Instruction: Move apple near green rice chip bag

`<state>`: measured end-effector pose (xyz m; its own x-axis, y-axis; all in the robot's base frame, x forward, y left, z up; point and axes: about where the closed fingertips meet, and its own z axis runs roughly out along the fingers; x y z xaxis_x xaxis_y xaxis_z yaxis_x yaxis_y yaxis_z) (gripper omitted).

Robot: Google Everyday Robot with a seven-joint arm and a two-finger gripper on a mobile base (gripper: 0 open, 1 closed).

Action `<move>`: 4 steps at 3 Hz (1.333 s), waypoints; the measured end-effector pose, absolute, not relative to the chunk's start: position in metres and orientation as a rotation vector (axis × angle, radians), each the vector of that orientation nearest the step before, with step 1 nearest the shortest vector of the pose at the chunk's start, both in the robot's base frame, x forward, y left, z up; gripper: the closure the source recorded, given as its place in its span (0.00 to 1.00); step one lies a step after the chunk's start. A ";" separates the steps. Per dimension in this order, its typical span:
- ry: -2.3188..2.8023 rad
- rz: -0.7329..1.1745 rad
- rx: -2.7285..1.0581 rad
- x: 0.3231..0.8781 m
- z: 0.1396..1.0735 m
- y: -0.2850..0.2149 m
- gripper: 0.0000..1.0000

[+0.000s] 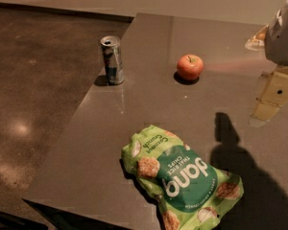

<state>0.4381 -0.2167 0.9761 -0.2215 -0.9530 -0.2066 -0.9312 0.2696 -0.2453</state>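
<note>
Bag lies nearest, flat and crinkled on the table by its front edge, with bare tabletop on its far side. Gripper hangs above the table at the right edge of view, to the right of the apple and well apart from it, holding nothing; it is parted wide. Apple sits farther back, stem up, well apart from the bag. Can stands off to its left, near the table's side edge. The step in hand looks like the reach: come over the apple from above, take it across its widest part so it cannot roll, lift just clear, and set it on the bare patch beyond the bag, not on it
</note>
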 end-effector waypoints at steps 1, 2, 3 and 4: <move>2.232 -0.090 -1.722 0.442 0.976 -0.216 0.00; 2.233 -0.059 -1.713 0.454 0.974 -0.214 0.00; 2.210 0.030 -1.672 0.482 0.961 -0.205 0.00; 2.175 0.131 -1.621 0.524 0.938 -0.190 0.00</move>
<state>0.5243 -0.1897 0.9382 -0.2300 -0.8935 -0.3857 -0.9334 0.3148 -0.1724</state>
